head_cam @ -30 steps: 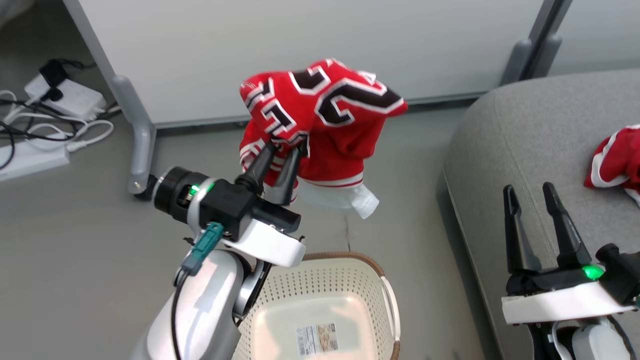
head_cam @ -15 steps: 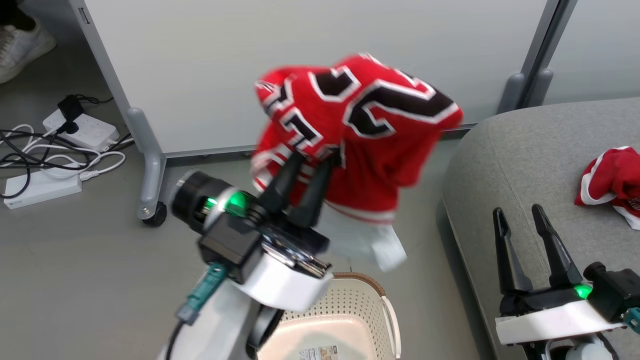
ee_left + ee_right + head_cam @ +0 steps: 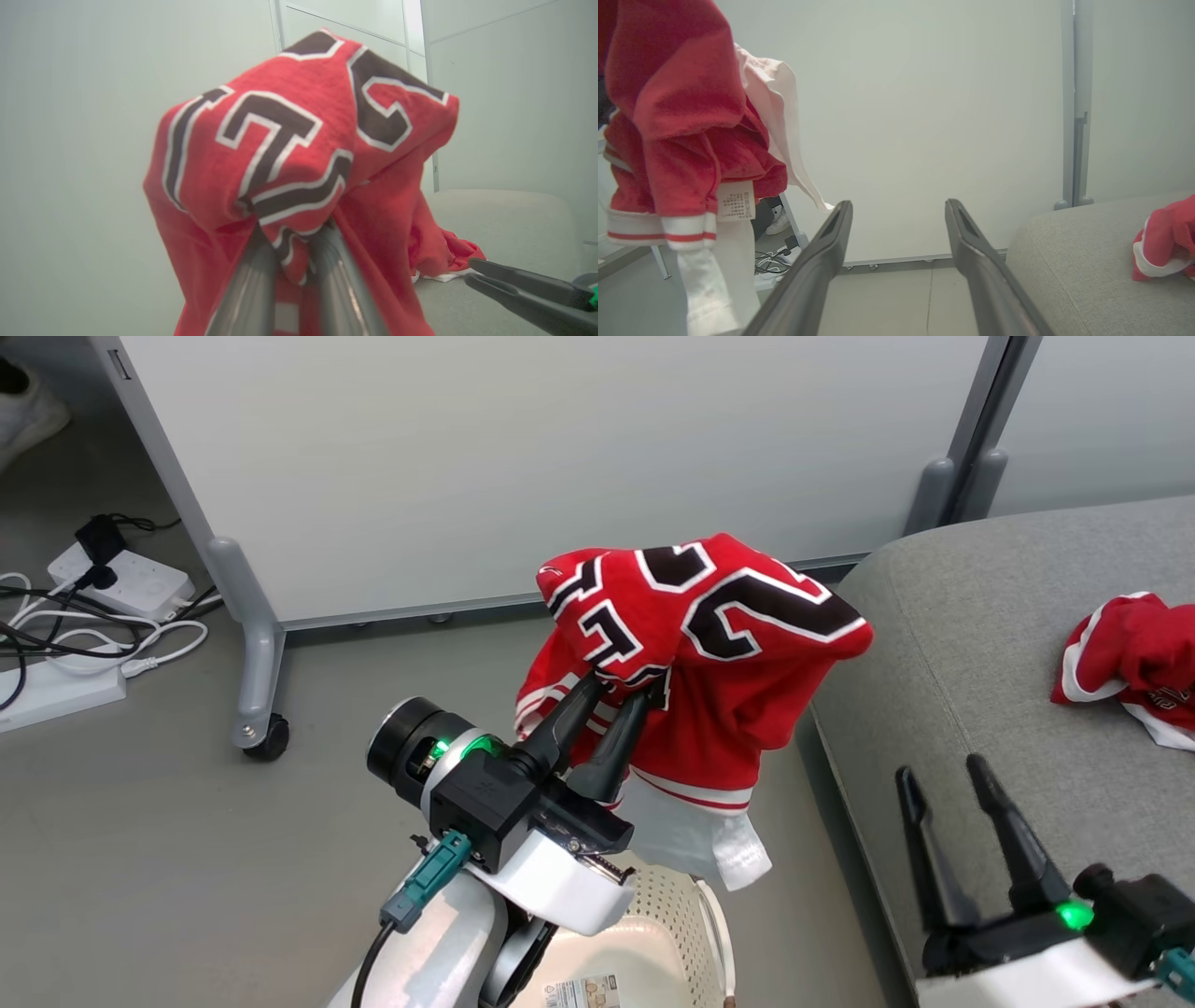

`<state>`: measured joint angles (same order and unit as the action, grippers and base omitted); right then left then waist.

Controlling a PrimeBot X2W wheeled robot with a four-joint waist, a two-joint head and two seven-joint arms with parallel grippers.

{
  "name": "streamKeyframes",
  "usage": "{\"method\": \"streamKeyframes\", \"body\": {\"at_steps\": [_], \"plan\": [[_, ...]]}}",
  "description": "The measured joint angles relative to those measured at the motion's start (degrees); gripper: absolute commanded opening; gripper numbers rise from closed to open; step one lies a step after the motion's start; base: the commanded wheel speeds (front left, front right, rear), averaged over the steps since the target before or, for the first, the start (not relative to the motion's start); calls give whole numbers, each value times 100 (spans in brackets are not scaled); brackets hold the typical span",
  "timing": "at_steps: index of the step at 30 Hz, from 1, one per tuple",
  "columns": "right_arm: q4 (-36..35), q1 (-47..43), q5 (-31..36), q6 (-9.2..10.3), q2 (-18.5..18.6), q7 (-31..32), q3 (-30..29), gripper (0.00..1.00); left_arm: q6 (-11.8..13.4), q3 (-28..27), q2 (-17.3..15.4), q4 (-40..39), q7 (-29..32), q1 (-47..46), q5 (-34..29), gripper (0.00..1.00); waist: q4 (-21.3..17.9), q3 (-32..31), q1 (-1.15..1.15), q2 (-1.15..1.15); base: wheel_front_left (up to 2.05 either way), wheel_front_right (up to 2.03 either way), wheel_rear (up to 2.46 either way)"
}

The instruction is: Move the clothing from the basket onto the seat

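A red jersey (image 3: 709, 644) with black-and-white numbers hangs in the air, above the floor and just left of the grey seat (image 3: 990, 644). My left gripper (image 3: 627, 677) is shut on a fold of it; the left wrist view has the jersey (image 3: 303, 158) draped over both fingers (image 3: 247, 289). Below it, the cream basket (image 3: 667, 933) shows its rim and label at the bottom edge. A second red garment (image 3: 1125, 658) lies on the seat. My right gripper (image 3: 941, 770) stands open over the seat's front edge, holding nothing. In the right wrist view the hanging jersey (image 3: 677, 116) is at the left.
A white partition panel (image 3: 560, 457) on a grey wheeled leg (image 3: 252, 653) stands behind the jersey. Power strips and cables (image 3: 84, 607) lie on the floor at the left. A shoe (image 3: 28, 411) shows at the top left corner.
My left gripper has carried the jersey to the right, closer to the seat's left end. The head camera has shifted too, so the basket now sits lower in view.
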<state>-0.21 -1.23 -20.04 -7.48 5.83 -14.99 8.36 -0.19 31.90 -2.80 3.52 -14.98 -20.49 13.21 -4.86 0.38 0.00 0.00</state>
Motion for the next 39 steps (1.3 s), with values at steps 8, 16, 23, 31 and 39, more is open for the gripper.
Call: {"method": "streamKeyframes", "body": {"at_steps": [8,16,23,31,39], "plan": [[-662,-259,-331,0,1016,0,1235,100,-62,-64,-2,96,0,3,-36,0,-101,42,0,0,0,0,0],[-981,53,-67,-1,1472,0,1808,100,-201,-36,-3,185,0,5,-58,0,-122,100,0,0,0,0,0],[-779,259,-332,0,1371,0,1774,100,-330,279,0,203,0,13,29,0,24,86,0,0,0,0,0],[-793,469,-474,0,1432,0,1931,100,-438,756,-4,369,0,34,46,0,188,112,0,0,0,0,0],[-453,763,-180,0,1462,0,2207,100,-589,1315,-7,488,-1,32,163,0,226,110,0,0,0,0,0]]}}
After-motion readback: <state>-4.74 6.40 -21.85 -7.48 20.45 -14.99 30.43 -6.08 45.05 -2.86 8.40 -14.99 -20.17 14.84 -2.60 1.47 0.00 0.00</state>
